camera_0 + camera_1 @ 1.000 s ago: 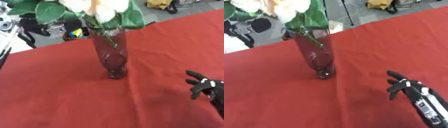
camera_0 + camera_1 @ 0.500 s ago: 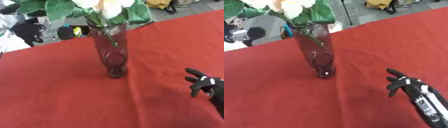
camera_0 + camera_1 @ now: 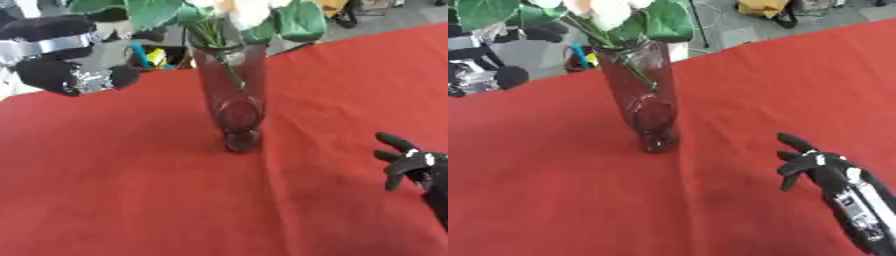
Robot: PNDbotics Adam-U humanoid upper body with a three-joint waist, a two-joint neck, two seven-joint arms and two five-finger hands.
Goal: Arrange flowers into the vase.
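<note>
We see a red tablecloth (image 3: pixel 131 200) covering the whole work surface, smooth apart from a faint crease running down from the vase. The vase (image 3: pixel 231 90) stands upright a little above the middle of the cloth; it is tall, of clear purplish glass, narrowing slightly to a rounded foot (the red cloth shows through its lower part). Its flowers (image 3: pixel 601 11) are pale, cream to white, with broad green leaves (image 3: pixel 302 20) spreading over the rim, and their green stems (image 3: pixel 229 72) run down inside the glass. Our left hand (image 3: pixel 66 70) shows at the upper left edge, up beyond the cloth and well apart from the vase, black with a silver band; we cannot tell how its fingers stand. Our right hand (image 3: pixel 811 162) hovers at the lower right, fingers spread and relaxed, holding nothing, well apart from the vase.
</note>
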